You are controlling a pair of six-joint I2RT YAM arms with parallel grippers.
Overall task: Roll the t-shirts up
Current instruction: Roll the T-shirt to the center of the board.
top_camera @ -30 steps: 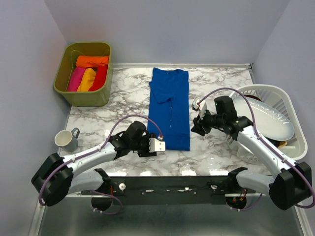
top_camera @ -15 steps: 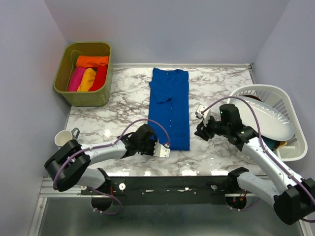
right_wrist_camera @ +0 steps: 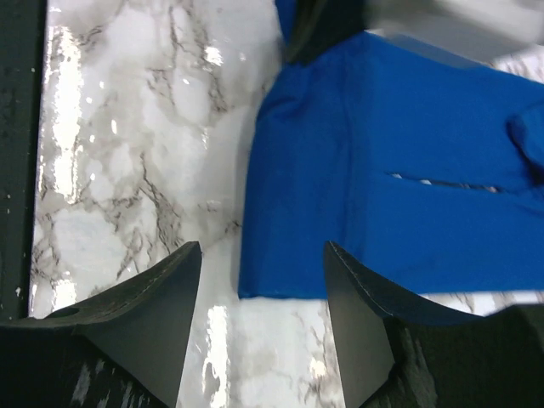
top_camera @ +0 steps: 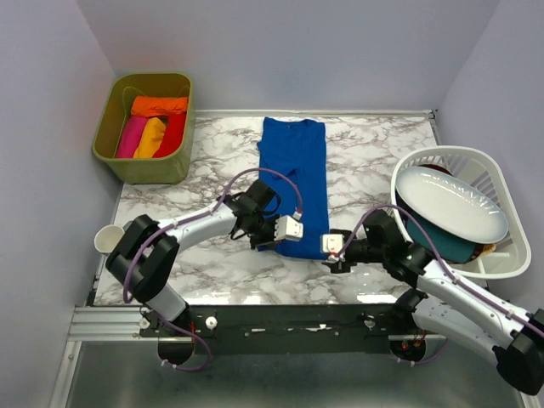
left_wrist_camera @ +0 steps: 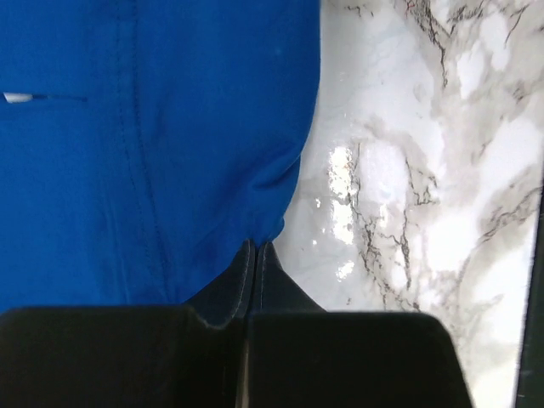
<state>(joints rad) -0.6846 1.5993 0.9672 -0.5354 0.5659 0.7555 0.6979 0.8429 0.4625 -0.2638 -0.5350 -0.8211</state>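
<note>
Left claw (top_camera: 270, 241): clenched. In the wrist view the two dark fingertips (left_wrist_camera: 228, 293) meet on the near left edge of the blue t-shirt (top_camera: 293, 170), and the cloth puckers in toward them.
Right claw (top_camera: 330, 257): released, jaws apart, low over the table at the shirt's near right corner. In its own view that corner lies flat just ahead of the gap between the fingers (right_wrist_camera: 161, 323).
Blue t-shirt: folded into a long narrow strip running straight away from both claws. The near hem lies between them and the collar end is well beyond.
Surface: a glossy white marble table (top_camera: 374, 153) with grey veins. Light glints on it beside each claw.
Olive bin (top_camera: 144, 170): well off to the far left of the left claw, at the table's back corner. It holds the orange t-shirt (top_camera: 160, 105), pink t-shirt (top_camera: 132, 136), yellow t-shirt (top_camera: 151, 138) and red t-shirt (top_camera: 172, 134), packed side by side.
White basket (top_camera: 476, 155): to the right of the right claw, at the table's edge. A white oval plate (top_camera: 450, 204) leans in it over a teal dish (top_camera: 442, 242).
Mug (top_camera: 109, 240): behind the left arm's elbow, partly hidden by it, near the left wall.
Room: plain pale lilac walls close in the back and both sides.
Metal rail (top_camera: 297, 321): runs along the near edge behind both claws and carries the arm bases.
</note>
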